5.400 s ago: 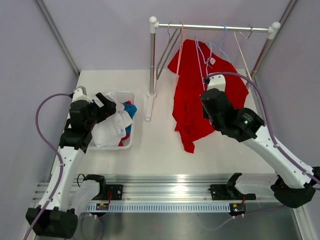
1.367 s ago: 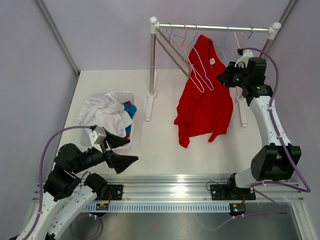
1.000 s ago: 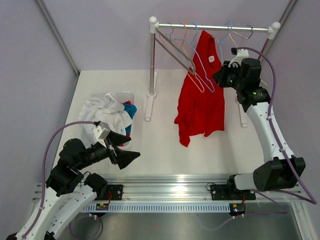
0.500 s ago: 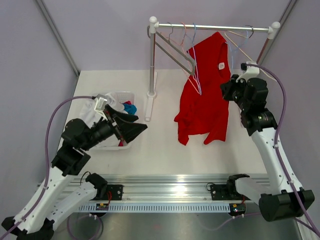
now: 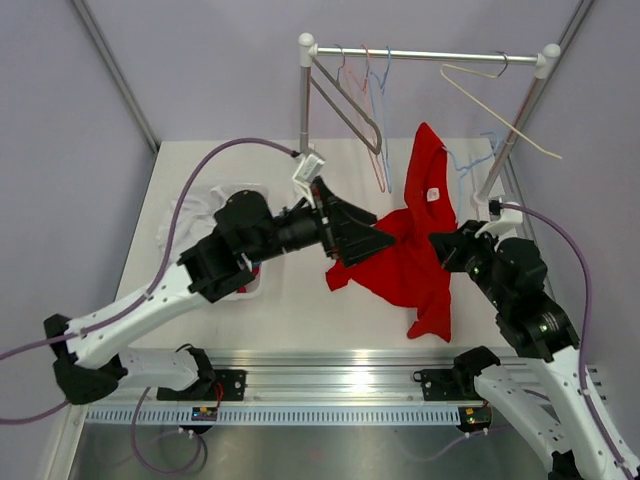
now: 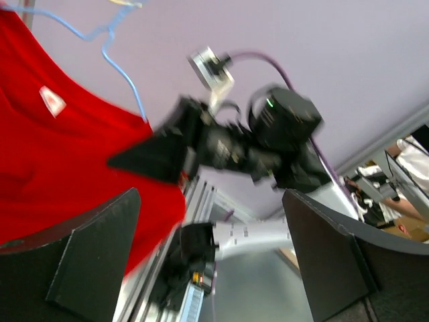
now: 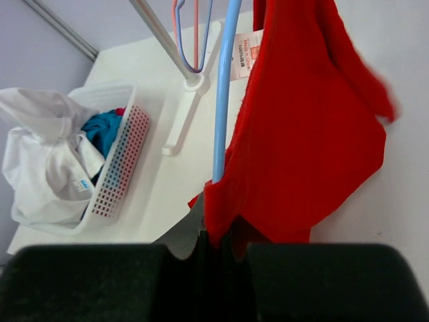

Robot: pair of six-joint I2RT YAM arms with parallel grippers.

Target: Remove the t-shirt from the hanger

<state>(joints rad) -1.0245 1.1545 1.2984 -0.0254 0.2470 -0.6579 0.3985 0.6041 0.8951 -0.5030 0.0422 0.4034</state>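
Over the worktop (image 5: 230, 165), well below the rail (image 5: 430, 55), the red t-shirt (image 5: 415, 255) had dropped in the last half second. Its shoulder had been up near the bar, and it now sagged low and forward, one peak raised and the rest draped toward the near edge. The left arm had swung across from the basket (image 7: 127, 144) side, and its left claw (image 5: 378, 236) stood spread wide against the shirt's left flank, gripping nothing. The right arm had pulled back toward its base, and the right claw (image 7: 216, 241) was pinched tight on a fold of red cloth. The blue hanger (image 7: 223, 87) ran down into that same pinch (whether the wire itself was caught could not be told). The hanger appeared to have come down with the garment rather than staying hooked on the bar. On that reading the shirt was off the rail but not yet off the hanger, so the real separation was still to do. The white label (image 5: 434, 195) faced up near the raised peak.
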